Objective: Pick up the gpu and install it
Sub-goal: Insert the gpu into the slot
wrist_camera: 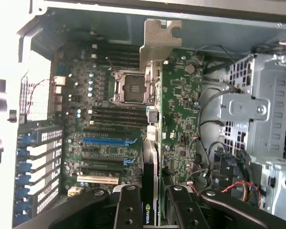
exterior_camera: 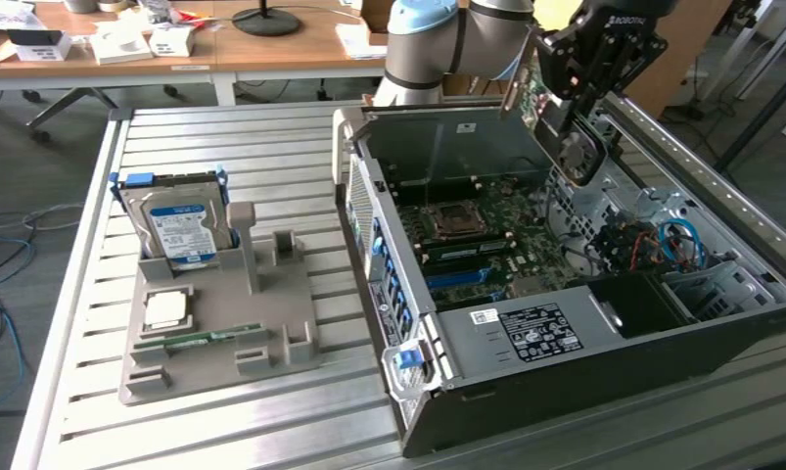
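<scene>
The hand (exterior_camera: 569, 122) is clamped on the gpu (exterior_camera: 533, 103), holding it upright just above the open case (exterior_camera: 497, 392). From the wrist, the card (wrist_camera: 150, 167) sits between the fingers (wrist_camera: 128, 207) over the motherboard (wrist_camera: 105, 124). Well apart from the case, a hard drive (exterior_camera: 180, 230) stands on the worktop (exterior_camera: 236, 137).

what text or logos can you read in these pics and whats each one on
"ROBOTIQ": white letters on the body of the gripper, read in the exterior view.
"NVIDIA": with its logo, on the black cooler of the gpu, between the jaws, in the wrist view.
Too small to read: the blue label on the hard drive.
Too small to read: the white sticker on the computer case.
</scene>
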`<control>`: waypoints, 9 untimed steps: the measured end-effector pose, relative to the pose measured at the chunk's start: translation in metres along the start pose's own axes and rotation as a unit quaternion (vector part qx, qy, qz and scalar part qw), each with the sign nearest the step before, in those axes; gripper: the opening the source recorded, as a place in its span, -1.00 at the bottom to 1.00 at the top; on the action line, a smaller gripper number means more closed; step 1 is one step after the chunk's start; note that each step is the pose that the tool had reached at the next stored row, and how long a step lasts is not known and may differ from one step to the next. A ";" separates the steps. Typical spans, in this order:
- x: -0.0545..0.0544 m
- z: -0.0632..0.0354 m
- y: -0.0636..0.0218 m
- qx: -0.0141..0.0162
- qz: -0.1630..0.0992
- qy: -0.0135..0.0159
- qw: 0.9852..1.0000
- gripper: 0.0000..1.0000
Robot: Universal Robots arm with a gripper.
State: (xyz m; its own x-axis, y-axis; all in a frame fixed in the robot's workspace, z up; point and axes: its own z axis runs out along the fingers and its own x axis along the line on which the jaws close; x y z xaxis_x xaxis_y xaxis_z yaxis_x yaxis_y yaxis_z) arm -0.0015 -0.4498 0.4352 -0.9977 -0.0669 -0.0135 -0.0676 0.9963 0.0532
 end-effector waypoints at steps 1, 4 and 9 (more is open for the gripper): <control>0.000 0.0000 0.0000 0.000 -0.009 0.000 1.000 -0.47; 0.000 0.0002 0.0000 0.000 -0.036 0.002 0.999 -0.47; 0.000 0.0004 0.0000 -0.001 -0.082 0.004 0.997 -0.47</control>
State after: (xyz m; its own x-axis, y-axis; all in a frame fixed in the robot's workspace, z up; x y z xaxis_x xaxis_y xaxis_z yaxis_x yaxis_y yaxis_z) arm -0.0015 -0.4498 0.4348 -0.9732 -0.2294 -0.0135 -0.2298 0.9718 0.0531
